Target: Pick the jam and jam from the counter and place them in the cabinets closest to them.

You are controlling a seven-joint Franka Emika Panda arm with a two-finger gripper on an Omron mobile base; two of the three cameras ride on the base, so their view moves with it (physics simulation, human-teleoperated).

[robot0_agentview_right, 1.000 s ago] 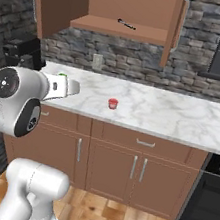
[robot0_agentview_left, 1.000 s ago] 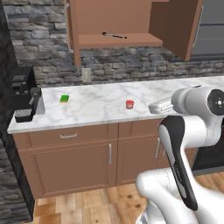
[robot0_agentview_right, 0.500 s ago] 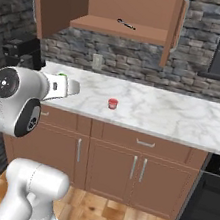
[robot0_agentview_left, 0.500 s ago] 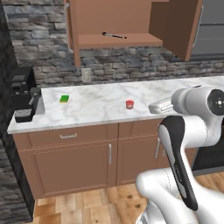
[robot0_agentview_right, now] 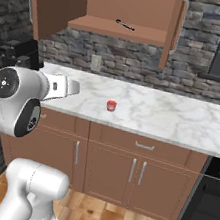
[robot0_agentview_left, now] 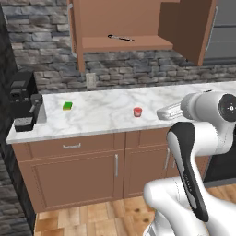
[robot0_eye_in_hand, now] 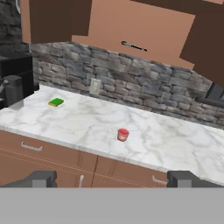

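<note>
- The pincer (robot0_eye_in_hand: 112, 179) hangs in the air short of the tabletop (robot0_eye_in_hand: 78, 118), its two dark finger tips (robot0_eye_in_hand: 41, 178) spread wide apart at the bottom of the hand view, with nothing between them and nothing touching them.
- Straight ahead of the pincer, well apart from it, the jam (robot0_eye_in_hand: 123, 134) stands upright on the tabletop: a small jar with a red lid and a pale pinkish body.
- In the left base view the jam (robot0_agentview_left: 137, 112) sits near the middle of the tabletop (robot0_agentview_left: 106, 115), a little back from its front edge; in the right base view the jam (robot0_agentview_right: 111, 105) shows likewise.
- Left of the jam and nearer the stone wall lies a green sponge (robot0_eye_in_hand: 55, 102), flat on the marble.
- Further left of the jam, at the tabletop's end, stands a black coffee machine (robot0_agentview_left: 22, 99).
- Above and behind the jam the cabinets (robot0_agentview_left: 138, 27) hang open, both doors swung out; a thin dark utensil (robot0_agentview_left: 120, 38) lies on the shelf board.
- Behind the jam, on the stone wall, sits a pale wall socket (robot0_eye_in_hand: 94, 85).
- Below the jam's tabletop are wooden drawer units (robot0_agentview_right: 138, 167) with silver handles.
</note>
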